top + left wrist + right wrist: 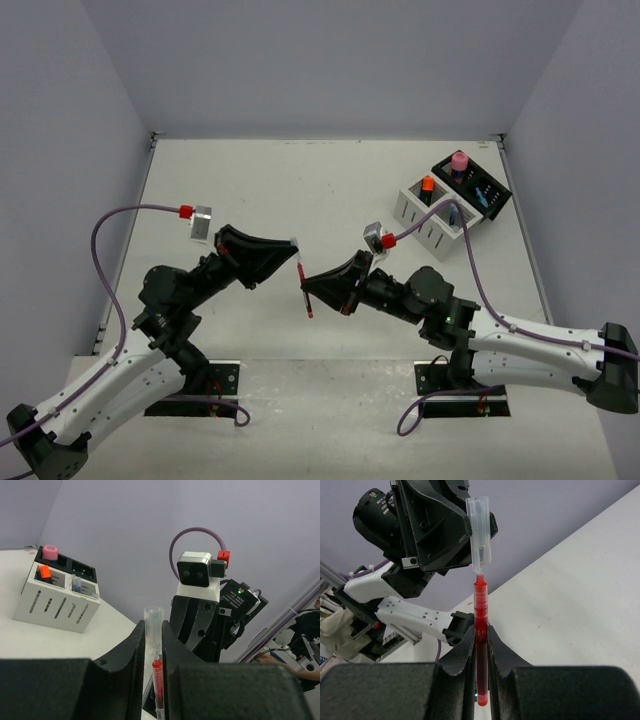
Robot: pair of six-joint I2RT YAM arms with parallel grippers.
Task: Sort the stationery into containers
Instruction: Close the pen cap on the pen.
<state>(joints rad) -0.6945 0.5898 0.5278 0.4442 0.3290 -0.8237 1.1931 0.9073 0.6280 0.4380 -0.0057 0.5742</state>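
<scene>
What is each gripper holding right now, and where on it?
One red pen, shared: right gripper clamps its barrel, left gripper pinches its clear cap.

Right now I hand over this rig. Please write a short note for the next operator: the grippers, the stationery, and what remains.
Right gripper: shut on the red pen.
Left gripper: shut on its clear cap; whether the cap is seated is unclear.
Done: orange-capped highlighter and a bluish pen in the white organiser; pink cylinder in the black organiser.
Left: store the red pen. No other loose stationery in view.
</scene>
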